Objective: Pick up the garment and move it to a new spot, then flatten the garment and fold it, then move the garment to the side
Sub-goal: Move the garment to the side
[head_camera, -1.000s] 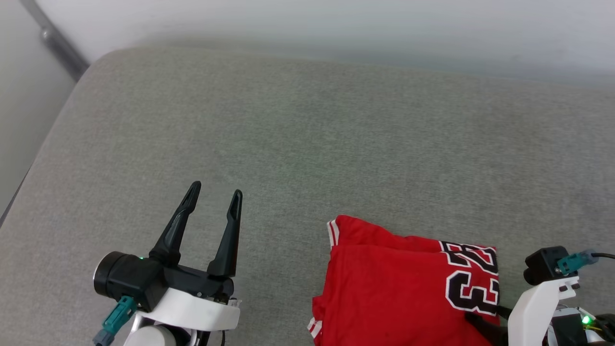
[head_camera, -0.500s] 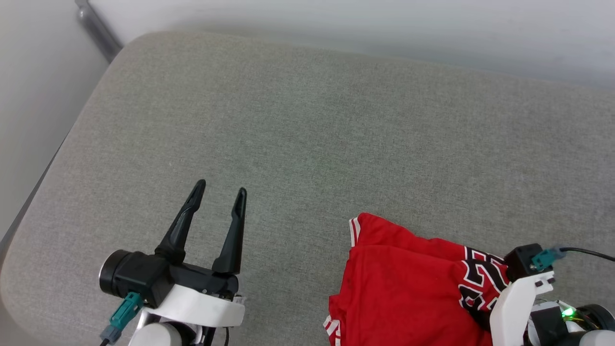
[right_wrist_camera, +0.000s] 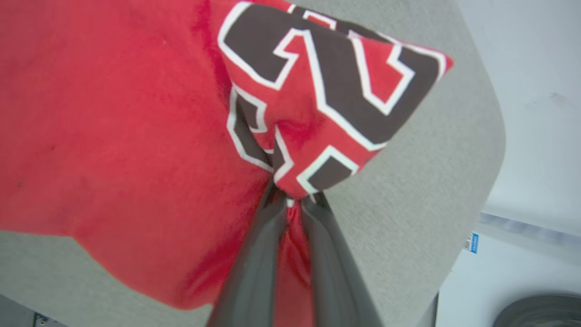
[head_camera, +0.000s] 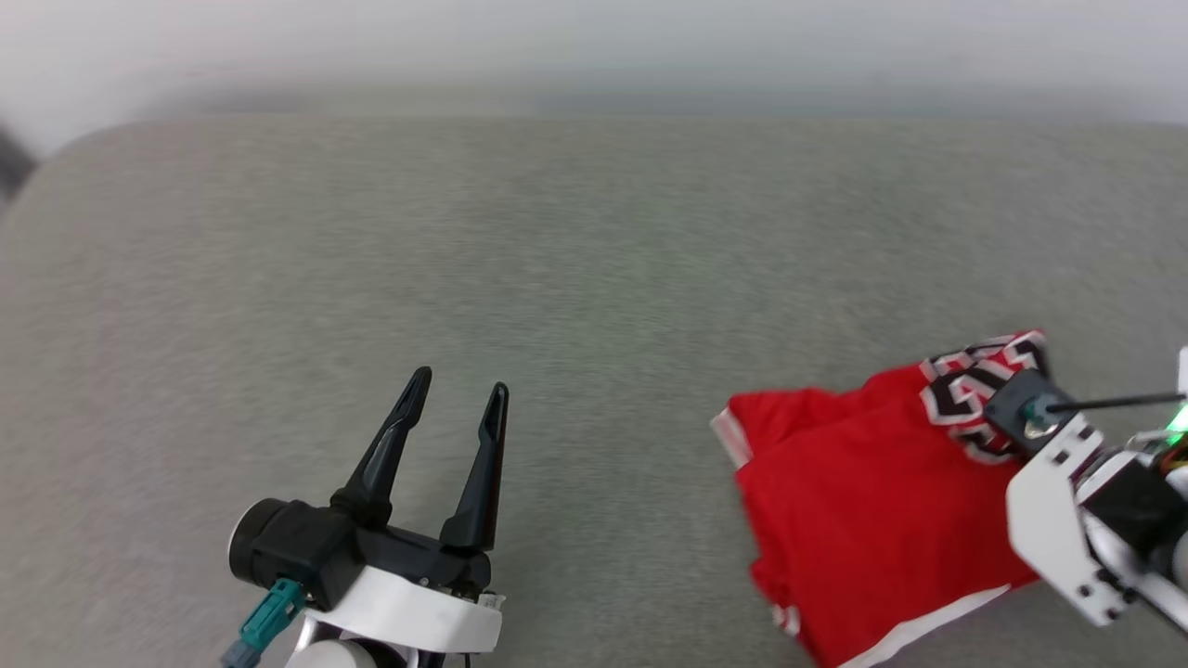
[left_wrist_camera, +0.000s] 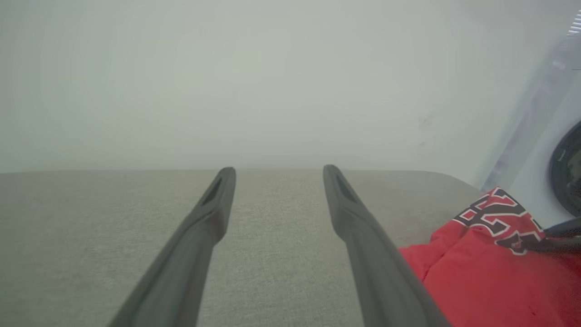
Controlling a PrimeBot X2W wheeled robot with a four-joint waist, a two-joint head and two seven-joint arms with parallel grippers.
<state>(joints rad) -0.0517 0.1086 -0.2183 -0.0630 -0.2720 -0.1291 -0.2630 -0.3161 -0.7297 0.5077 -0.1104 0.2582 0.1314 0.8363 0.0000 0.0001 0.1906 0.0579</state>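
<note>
The garment [head_camera: 854, 501], red with black-and-white lettering, lies folded on the grey padded surface [head_camera: 557, 278] at the lower right of the head view. My right gripper [right_wrist_camera: 292, 197] is shut on its lettered corner [right_wrist_camera: 327, 91], which is bunched and raised off the surface. In the head view the right arm's white wrist [head_camera: 1058, 520] covers those fingers. My left gripper [head_camera: 461, 382] is open at the lower left, holding nothing, well left of the garment. In the left wrist view the left gripper [left_wrist_camera: 279, 171] points across the bare surface, with the garment [left_wrist_camera: 490, 272] at its right.
A pale wall [head_camera: 594, 46] runs behind the padded surface. The surface's rounded right edge [right_wrist_camera: 494, 136] is close to the held corner, with white floor beyond. A dark round opening [left_wrist_camera: 567, 172] stands at the far right of the left wrist view.
The head camera has turned, shifting the whole picture. My right gripper has shut on the garment's lettered corner and lifted it, dragging the garment. The left gripper stays open.
</note>
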